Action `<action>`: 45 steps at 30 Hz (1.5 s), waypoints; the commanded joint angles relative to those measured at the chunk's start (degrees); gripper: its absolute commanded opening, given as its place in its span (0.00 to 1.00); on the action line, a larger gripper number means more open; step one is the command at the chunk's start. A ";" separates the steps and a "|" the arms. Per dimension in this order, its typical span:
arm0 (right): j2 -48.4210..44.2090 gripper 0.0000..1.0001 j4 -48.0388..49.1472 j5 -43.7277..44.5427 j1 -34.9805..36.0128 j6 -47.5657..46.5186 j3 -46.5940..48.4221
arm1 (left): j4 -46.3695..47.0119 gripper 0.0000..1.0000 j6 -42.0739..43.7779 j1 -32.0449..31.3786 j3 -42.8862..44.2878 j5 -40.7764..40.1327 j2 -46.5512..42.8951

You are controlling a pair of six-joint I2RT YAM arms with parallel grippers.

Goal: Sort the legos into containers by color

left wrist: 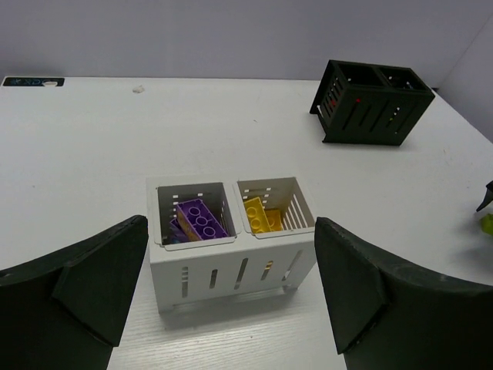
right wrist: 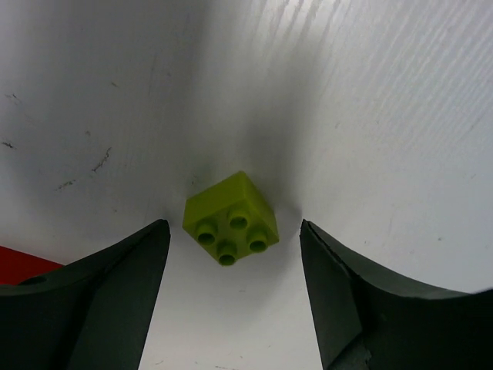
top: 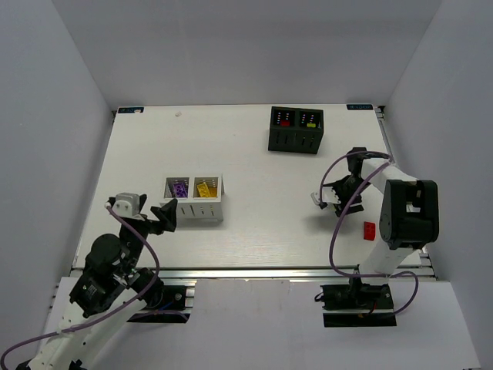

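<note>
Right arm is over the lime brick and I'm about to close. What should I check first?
1. Right pincer open: ok.
2. Lime green brick between its fingers, touching neither: ok.
3. Pincer low enough to grip the brick: cannot tell.
4. Black box upright, with lime already showing in its right compartment: ok.
5. Room left in that compartment: cannot tell.
6. Left pincer open at the white box, away from the right arm's route: ok.
</note>
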 commanded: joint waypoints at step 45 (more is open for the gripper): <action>18.30 0.06 46.68 -2.18 7.27 105.22 41.47 | 0.60 0.98 0.92 0.25 -2.58 2.95 -2.24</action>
